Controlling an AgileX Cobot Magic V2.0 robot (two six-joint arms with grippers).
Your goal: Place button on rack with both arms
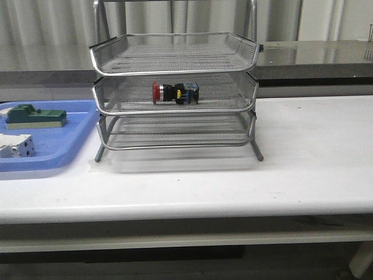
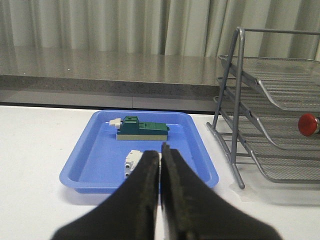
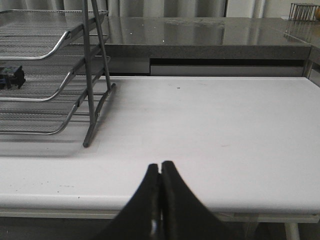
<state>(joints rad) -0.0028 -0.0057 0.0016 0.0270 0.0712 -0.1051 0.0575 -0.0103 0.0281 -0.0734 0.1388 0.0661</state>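
The button (image 1: 175, 93) lies on its side in the middle tray of the rack (image 1: 175, 93), red cap toward the robot's left, black body with its blue and yellow bits toward the right. It rests on the mesh with nothing holding it, which suggests the placing is done and the arms have no more to carry. The rack stands on the white surface (image 1: 303, 157), its trays stepped so that each tier is open at the front, a plain reason the button could be set in from that side.

Just left of the rack sits a blue tray (image 1: 70, 140) with a green-and-beige block (image 1: 35, 116) and a white block (image 1: 14, 146) in it, both apart from the rack and not wanted here.

The front view shows neither arm, so it alone cannot tell how they stand. The left wrist view does: the left end effector (image 2: 160, 165) has its fingers pressed together with nothing between them, held well above the table in front of the blue tray, the button's red cap showing at the rack's edge. The right wrist view shows the right end effector (image 3: 160, 172) likewise closed and empty, over bare surface, well apart from the rack, with only the dark tail of the button visible.
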